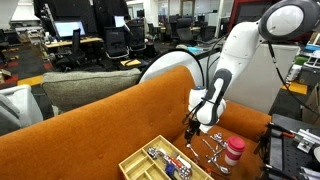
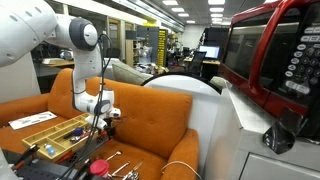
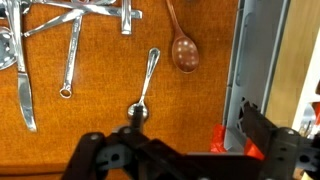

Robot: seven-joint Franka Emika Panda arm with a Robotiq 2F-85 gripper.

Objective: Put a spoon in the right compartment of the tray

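The pale yellow wooden tray (image 1: 138, 152) lies on the orange sofa seat with several pieces of cutlery in it; it also shows in an exterior view (image 2: 42, 128). My gripper (image 1: 200, 126) hangs well above the seat beside the tray. In the wrist view my gripper (image 3: 190, 128) is open and empty. A silver spoon (image 3: 150, 70) lies on the orange fabric, its bowl right at my left fingertip. A copper-coloured spoon (image 3: 184, 52) lies a little to its right, between the fingers' lines.
More loose cutlery lies on the seat: a knife (image 3: 25, 92) and other silver pieces (image 3: 72, 48). A red-and-white cup (image 1: 233, 152) stands beside the gripper. A grey upright edge (image 3: 255, 60) runs along the right of the wrist view. The sofa back (image 1: 100, 125) rises behind.
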